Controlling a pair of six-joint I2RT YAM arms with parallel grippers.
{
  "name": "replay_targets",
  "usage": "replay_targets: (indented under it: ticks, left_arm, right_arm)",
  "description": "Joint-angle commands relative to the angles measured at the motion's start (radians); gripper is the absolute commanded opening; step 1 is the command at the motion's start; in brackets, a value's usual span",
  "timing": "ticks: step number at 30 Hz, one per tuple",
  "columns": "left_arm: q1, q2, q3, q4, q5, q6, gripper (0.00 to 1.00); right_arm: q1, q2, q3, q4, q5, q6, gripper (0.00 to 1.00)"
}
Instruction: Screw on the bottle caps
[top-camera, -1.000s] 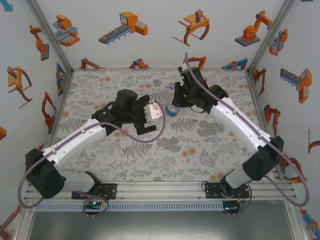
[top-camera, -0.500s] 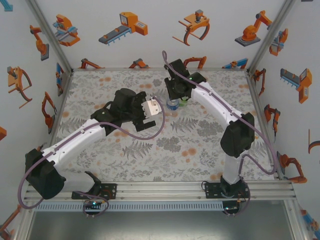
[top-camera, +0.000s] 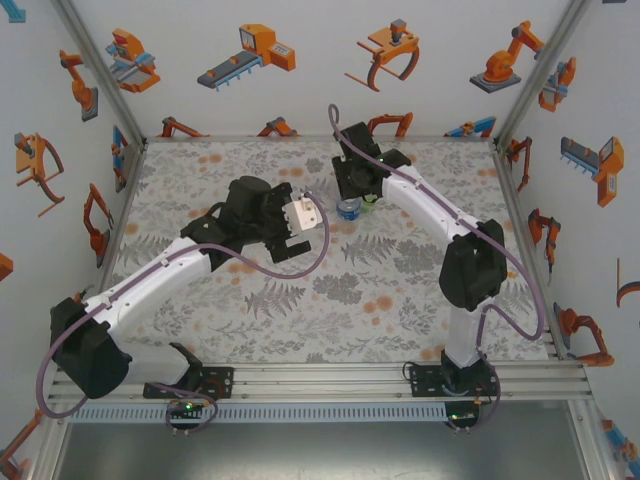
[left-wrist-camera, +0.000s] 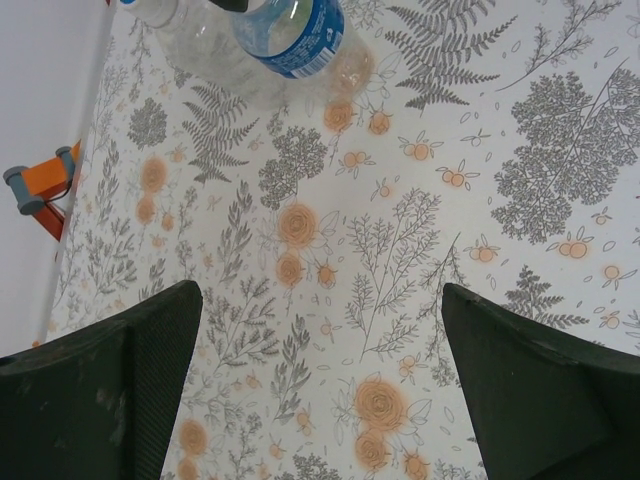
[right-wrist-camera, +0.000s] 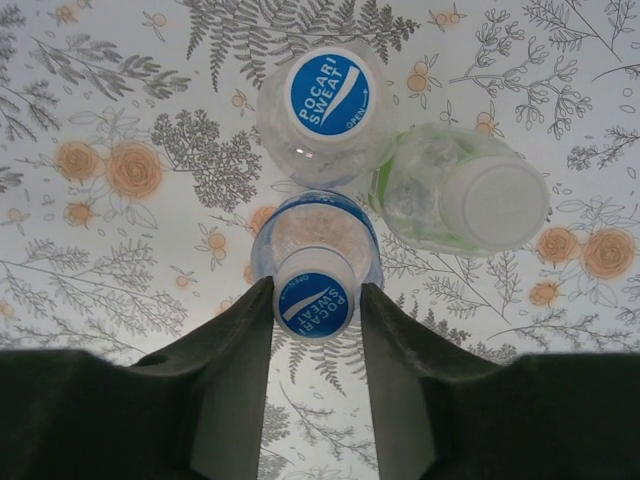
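Low at centre of the right wrist view, my right jaws flank the cap (right-wrist-camera: 312, 305) on the blue-label bottle (right-wrist-camera: 315, 232), gripping or merely beside it I cannot tell, likely for twisting it tight, while my left jaws hang wide open over the counter (left-wrist-camera: 400, 250).

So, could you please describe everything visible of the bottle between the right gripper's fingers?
The blue-labelled bottle is clear plastic and stands upright on the floral surface. Its blue cap, printed POCARI SWEAT, is on. The right gripper has a finger at each side of the cap; whether they touch is unclear. The green-tinted bottle stands close beside it.
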Motion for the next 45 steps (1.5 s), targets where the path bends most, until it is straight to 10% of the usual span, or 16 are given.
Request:
replay_targets:
  ticks: [1,11,18,31,38,45]
  left_arm:
    - [0.006,-0.008,-0.01,0.014,0.048,-0.024,0.97]
    - [0.063,0.013,-0.009,0.051,0.101,-0.095,0.97]
    - [0.219,0.011,-0.044,0.176,0.117,-0.241,0.97]
    - [0.508,0.088,-0.211,0.472,-0.1,-0.625,0.97]
    - [0.554,0.038,-0.402,0.566,-0.306,-0.613,0.97]
    - [0.613,0.061,-0.603,0.858,-0.257,-0.644,0.97]
  right_arm:
    - [-0.004,-0.043,-0.008,-0.011,0.021,0.006,0.44]
    - [-0.028,-0.205,-0.037,-0.038,0.064,-0.024,0.53]
    - [-0.147,-0.396,-0.286,0.098,0.1,-0.045,0.99]
    - [-0.443,-0.588,-0.883,0.608,0.149,-0.161,0.99]
    - [-0.537,-0.567,-1.132,0.92,0.096,-0.198,0.99]
    - [-0.594,-0.485,-1.244,1.157,-0.002,-0.157,0.99]
